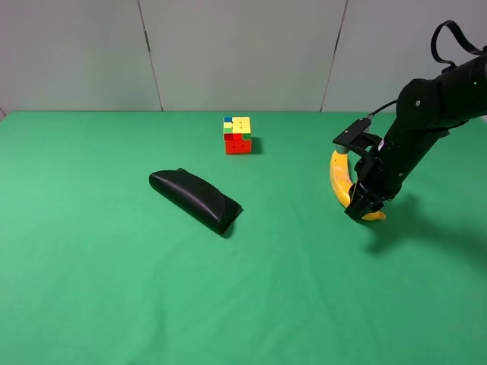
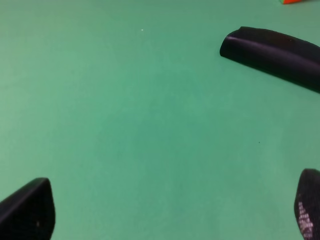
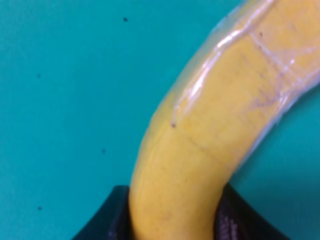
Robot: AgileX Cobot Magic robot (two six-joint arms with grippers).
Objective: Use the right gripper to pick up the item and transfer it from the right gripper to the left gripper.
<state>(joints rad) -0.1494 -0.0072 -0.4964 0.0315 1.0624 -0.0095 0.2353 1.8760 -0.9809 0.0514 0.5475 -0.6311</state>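
Banana (image 3: 200, 150) wedged between right fingers (image 3: 109, 220), touching both

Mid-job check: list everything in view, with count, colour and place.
banana: one, yellow, right side, gripped toward its near end
black case: one, black, left of centre
puzzle cube: one, multicoloured, centre back
table cloth: one, green, under everything
right gripper: one, black, shut on the banana
left gripper: one, black, open over bare cloth near the black case
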